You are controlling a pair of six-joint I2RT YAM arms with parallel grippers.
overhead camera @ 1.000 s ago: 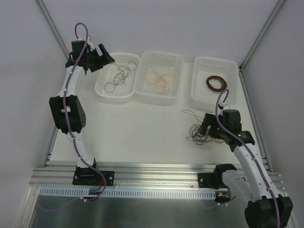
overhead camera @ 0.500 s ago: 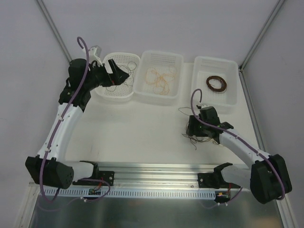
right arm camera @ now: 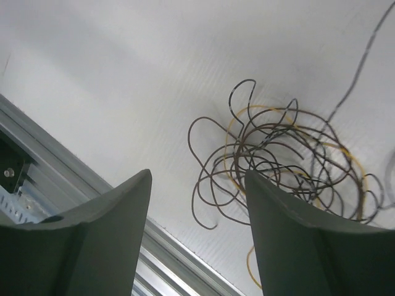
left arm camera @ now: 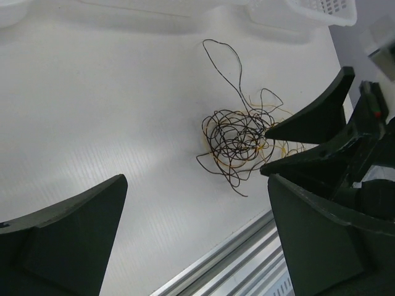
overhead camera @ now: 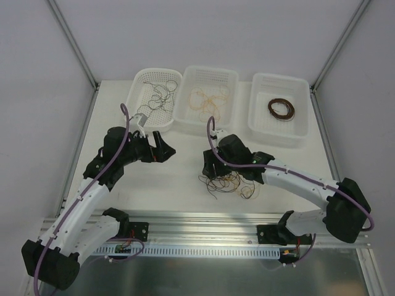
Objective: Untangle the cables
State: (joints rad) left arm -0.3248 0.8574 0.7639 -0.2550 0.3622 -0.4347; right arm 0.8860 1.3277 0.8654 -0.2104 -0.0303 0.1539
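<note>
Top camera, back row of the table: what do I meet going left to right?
Left basket with black wires → middle basket with orange-yellow wires → right basket with a dark-brown wire ring.

White arms (overhead camera: 86, 197) with black joints (overhead camera: 345, 213), purple hoses (overhead camera: 128, 126) and black jaws.

You see a white table (overhead camera: 179, 198) closed in by pale grey walls (overhead camera: 203, 31) — slim metal posts (overhead camera: 74, 43) in the corners, an aluminium rail (overhead camera: 203, 222) along its near edge.
</note>
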